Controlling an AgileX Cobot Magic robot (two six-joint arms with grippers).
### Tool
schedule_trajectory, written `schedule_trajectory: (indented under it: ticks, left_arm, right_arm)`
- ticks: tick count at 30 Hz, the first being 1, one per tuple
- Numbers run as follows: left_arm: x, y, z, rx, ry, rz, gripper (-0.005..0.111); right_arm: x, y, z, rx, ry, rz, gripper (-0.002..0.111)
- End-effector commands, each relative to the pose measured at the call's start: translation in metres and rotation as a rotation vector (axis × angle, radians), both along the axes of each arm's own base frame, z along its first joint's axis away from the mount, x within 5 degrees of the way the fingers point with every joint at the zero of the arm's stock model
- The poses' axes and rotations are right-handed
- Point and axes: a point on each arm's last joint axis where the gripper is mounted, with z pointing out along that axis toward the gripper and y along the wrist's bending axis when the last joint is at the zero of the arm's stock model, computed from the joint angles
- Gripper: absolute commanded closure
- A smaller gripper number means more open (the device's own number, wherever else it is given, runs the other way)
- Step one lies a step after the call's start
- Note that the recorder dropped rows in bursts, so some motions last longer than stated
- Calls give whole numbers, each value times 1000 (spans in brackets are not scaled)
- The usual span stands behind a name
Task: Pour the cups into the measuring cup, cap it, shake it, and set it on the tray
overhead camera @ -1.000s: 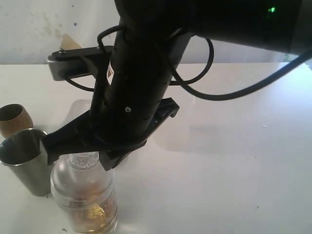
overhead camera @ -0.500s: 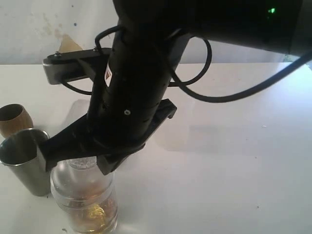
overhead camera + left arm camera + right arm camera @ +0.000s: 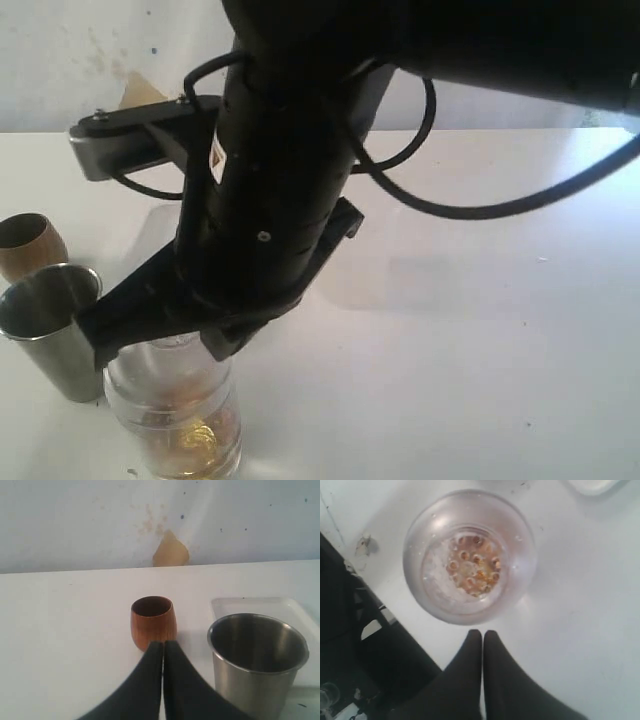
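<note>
Presently the right gripper (image 3: 482, 634) hangs just above the measuring cup (image 3: 470, 557), jaws pressed together and empty. The left gripper (image 3: 163, 644) is likewise closed on nothing, facing the brown cup (image 3: 153, 621) and the steel tumbler (image 3: 257, 662), with the tray (image 3: 250, 605) beyond. The measuring cup holds amber liquid and appears capped. Recommendation: spread the jaws, grip its body squarely, and confirm the cap is seated before shaking.

Glossy black arm (image 3: 265, 200), looping black cables (image 3: 480, 211), small white-and-red label (image 3: 217, 155), grey bracket (image 3: 105, 145).
</note>
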Motion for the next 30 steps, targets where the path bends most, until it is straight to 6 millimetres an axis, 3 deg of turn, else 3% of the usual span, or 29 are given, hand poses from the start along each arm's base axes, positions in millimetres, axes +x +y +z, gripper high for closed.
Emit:
schedule_trajectory:
  ticks: [1, 4, 13, 30]
  left_arm:
    - [0, 0, -2, 4, 4, 0, 106]
    - [0, 0, -2, 4, 4, 0, 106]
    - [0, 0, -2, 4, 4, 0, 106]
    - [0, 0, -2, 4, 4, 0, 106]
  right_arm:
    - [7, -17, 12, -80, -143, -106, 108]
    - [14, -21, 10, -120, -196, -164, 108]
    - [15, 2, -1, 9, -107, -121, 108]
    - [12, 10, 0, 73, -79, -71, 108]
